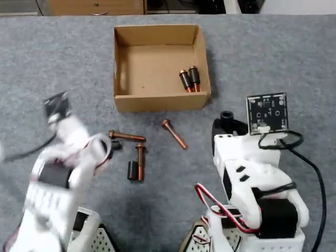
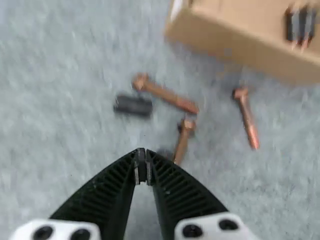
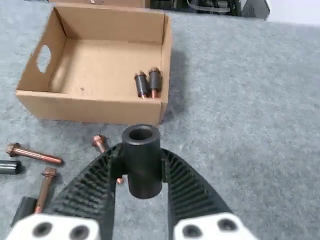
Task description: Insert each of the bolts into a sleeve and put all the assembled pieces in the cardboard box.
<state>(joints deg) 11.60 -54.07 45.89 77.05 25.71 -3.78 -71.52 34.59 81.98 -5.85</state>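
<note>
In cardboard box point(image 1: 157, 102), 3 o'clock side, I count two assembled pieces point(image 1: 189, 80). Three bolts point(image 1: 174, 134) loose at box's 6 o'clock, unsleeved; right gripper point(image 3: 141, 156) clamps sleeve point(image 3: 142, 177); left gripper point(image 2: 141, 167) pinched together, empty.

1. Setting: a robotics lab or workshop bench.
2. Grey felt covering point(image 1: 52, 63) spreads all around the cardboard box point(image 1: 122, 63).
3. A bare circuit board point(image 1: 268, 113) and loose red-and-white wires point(image 1: 207, 195) sit on the arm nearer than the box.
4. A wooden drawer unit point(image 1: 97, 6) stands beyond the box.

Three bolts point(image 1: 173, 133), three sleeves point(image 1: 132, 170), two assembled pieces point(image 1: 185, 80), one box point(image 1: 157, 101)
</note>
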